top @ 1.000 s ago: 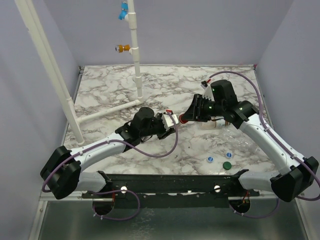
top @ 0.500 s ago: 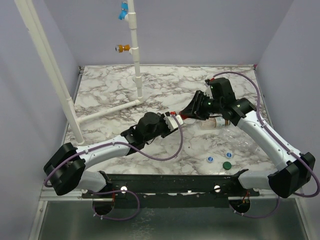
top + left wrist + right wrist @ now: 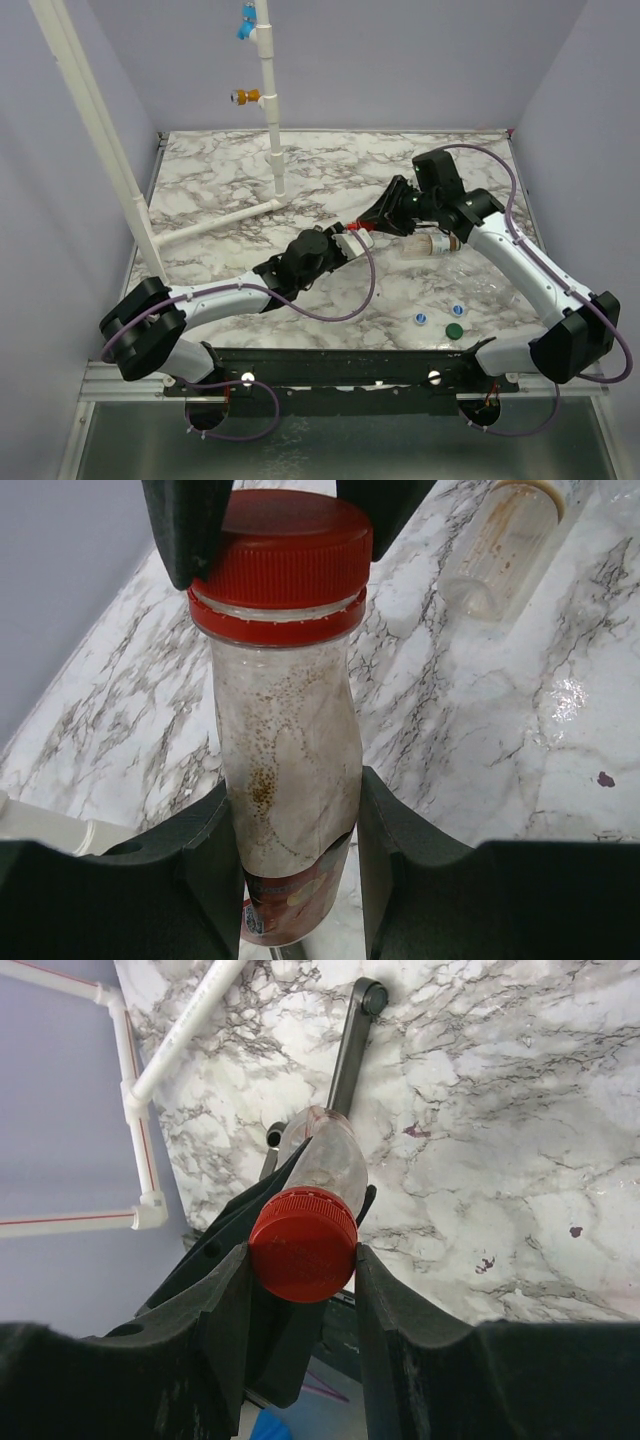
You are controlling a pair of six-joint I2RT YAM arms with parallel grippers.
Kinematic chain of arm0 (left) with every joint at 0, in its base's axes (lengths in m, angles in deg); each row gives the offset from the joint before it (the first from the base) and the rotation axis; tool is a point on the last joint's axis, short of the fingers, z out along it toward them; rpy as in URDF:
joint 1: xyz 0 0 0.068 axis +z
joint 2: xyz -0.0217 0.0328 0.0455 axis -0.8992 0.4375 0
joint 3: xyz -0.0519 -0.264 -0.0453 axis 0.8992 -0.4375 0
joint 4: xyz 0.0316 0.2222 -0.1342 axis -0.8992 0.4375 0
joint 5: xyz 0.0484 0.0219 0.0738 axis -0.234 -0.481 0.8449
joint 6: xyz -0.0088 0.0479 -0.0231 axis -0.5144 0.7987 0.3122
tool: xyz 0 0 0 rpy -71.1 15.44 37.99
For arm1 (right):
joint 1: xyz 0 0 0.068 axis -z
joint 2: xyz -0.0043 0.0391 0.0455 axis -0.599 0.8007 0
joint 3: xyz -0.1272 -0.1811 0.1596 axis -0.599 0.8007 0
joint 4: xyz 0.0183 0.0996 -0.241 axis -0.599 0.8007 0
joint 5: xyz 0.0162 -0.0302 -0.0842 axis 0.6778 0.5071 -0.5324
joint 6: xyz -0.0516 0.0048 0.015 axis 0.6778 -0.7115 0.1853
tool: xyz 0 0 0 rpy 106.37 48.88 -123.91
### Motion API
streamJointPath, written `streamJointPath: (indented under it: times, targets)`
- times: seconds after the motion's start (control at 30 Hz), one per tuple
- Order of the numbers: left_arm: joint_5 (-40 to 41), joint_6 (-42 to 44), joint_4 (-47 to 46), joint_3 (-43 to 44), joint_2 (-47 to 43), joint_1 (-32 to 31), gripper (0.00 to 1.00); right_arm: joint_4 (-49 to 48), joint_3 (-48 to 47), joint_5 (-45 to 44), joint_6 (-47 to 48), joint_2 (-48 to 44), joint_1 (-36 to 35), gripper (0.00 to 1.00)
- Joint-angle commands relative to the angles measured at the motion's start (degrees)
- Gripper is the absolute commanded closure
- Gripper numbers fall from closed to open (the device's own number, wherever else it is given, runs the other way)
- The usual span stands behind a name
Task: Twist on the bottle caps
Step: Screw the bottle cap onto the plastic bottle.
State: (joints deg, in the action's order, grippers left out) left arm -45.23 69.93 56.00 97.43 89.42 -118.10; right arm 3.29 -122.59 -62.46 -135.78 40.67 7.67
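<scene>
My left gripper (image 3: 292, 830) is shut on a clear bottle (image 3: 285, 780) with a reddish label and holds it above the table's middle (image 3: 350, 243). The red cap (image 3: 282, 555) sits on the bottle's neck. My right gripper (image 3: 303, 1250) is shut on that red cap (image 3: 303, 1245), a finger on each side of it. The two grippers meet above the table (image 3: 365, 232). Another clear bottle (image 3: 430, 246) lies on the table under the right arm, and it shows uncapped in the left wrist view (image 3: 505, 545). A green cap (image 3: 454, 331) and two white-and-blue caps (image 3: 421, 320) (image 3: 457, 310) lie near the front right.
A white pipe frame (image 3: 270, 110) with orange (image 3: 246, 97) and blue (image 3: 245, 22) fittings stands at the back left, and one pipe (image 3: 215, 222) lies on the marble table (image 3: 220, 170). A further clear bottle (image 3: 490, 285) lies under the right forearm.
Both grippers moved together a little back, the left arm stretching out with the bottle. The right gripper stayed at the red cap.
</scene>
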Motion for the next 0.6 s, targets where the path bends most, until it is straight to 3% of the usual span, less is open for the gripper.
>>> streamJointPath:
  times: [0.0,0.17,0.37,0.57]
  targets:
    - [0.3,1.8,-16.1,2.6,0.3,-1.8,1.0,6.9,-0.6,1.6,-2.0,3.2,-1.8,0.76]
    - [0.8,1.6,-16.3,2.3,1.4,-1.7,1.0,8.3,-2.9,-0.5,-1.5,4.1,-1.8,0.74]
    - [-1.4,-1.3,-16.2,1.3,2.5,-0.6,1.0,10.5,-7.0,-3.6,0.2,4.9,-1.8,0.63]
    - [-5.9,-4.6,-15.2,1.9,3.9,0.9,1.0,10.9,-8.7,-5.8,1.3,4.7,-1.8,0.62]
